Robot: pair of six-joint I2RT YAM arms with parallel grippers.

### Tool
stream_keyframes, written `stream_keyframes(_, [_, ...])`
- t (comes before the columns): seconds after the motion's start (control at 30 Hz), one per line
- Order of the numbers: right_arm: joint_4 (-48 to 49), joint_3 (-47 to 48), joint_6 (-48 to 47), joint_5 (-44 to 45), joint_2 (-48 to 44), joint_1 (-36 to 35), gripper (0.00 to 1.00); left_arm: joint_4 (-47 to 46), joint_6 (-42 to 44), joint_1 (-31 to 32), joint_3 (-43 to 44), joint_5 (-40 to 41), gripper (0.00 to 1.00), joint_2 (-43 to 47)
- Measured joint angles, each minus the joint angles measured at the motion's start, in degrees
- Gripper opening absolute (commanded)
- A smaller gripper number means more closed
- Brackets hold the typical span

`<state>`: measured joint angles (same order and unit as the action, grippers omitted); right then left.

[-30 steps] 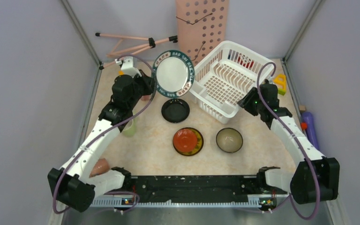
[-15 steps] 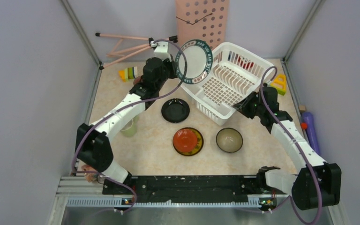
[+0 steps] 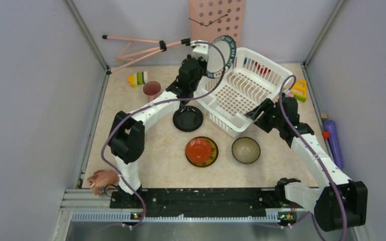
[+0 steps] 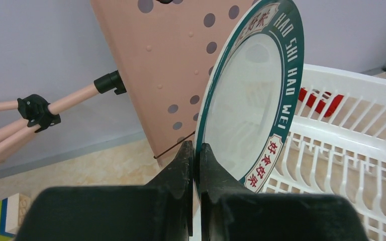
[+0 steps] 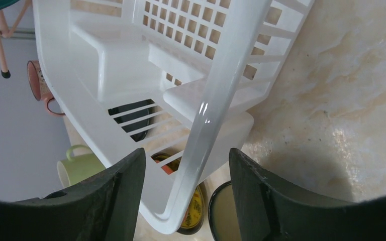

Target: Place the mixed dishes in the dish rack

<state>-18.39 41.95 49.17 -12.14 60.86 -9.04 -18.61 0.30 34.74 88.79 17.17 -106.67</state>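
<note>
Pink board (image 4: 171,65) behind — white plate (image 4: 251,100) upright, face toward dish rack (image 4: 352,145).

Your left gripper (image 3: 204,55) holds the white plate (image 3: 221,52) on edge over the dish rack's (image 3: 231,98) far-left corner; your right gripper (image 3: 255,113) sits at its near-right rim.

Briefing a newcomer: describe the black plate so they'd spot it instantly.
Find the big white dish rack at the far right. Left of its near corner lies the black plate. It alone is all black; the neighbouring plate is red and yellow, the bowl pale inside.
</note>
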Motion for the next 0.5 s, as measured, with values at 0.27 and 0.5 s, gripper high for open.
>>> stream_keyframes(0.27, [0.0,0.0,-1.6,2.3,0.0,-0.2,0.76,-5.4,9.2,3.0,5.6,7.0,0.0,-10.3])
stream_keyframes(0.5, [-0.1,0.0,-2.9,7.9,-1.6,-0.2,0.76,-7.5,15.3,5.4,12.4,10.0,0.0,-17.0])
